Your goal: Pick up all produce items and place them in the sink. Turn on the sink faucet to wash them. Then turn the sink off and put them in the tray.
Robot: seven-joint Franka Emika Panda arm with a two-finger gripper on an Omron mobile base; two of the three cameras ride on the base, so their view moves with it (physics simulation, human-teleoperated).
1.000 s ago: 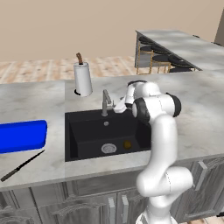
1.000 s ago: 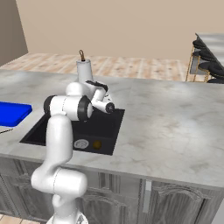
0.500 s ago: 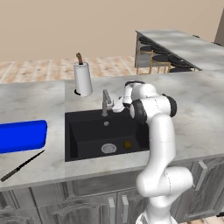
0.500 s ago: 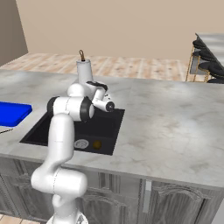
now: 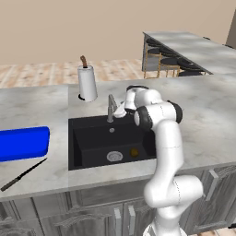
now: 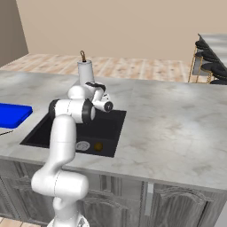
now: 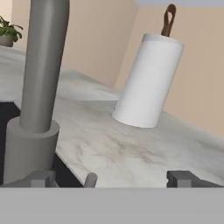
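Observation:
The produce item (image 5: 134,151) is a small round brownish-yellow thing lying on the floor of the black sink (image 5: 92,138), just right of the silver drain (image 5: 114,156); the right base view shows the produce item (image 6: 98,146) too. The grey sink faucet (image 5: 110,108) stands at the sink's back edge. My gripper (image 5: 118,110) hangs right beside it, open and empty. In the hand view the faucet's upright stem (image 7: 39,87) rises just past the left fingertip (image 7: 41,178), with my gripper (image 7: 111,179) spread wide. The blue tray (image 5: 23,143) lies on the counter left of the sink.
A white paper-towel roll (image 5: 86,83) stands behind the sink, close to the faucet, and the roll (image 7: 148,83) fills the middle of the hand view. A knife (image 5: 23,174) lies in front of the tray. Bar stools (image 5: 168,62) stand at the far counter.
The hand has edged a little to the left, closer to the faucet. The jaws have stayed open, and the produce item has not moved.

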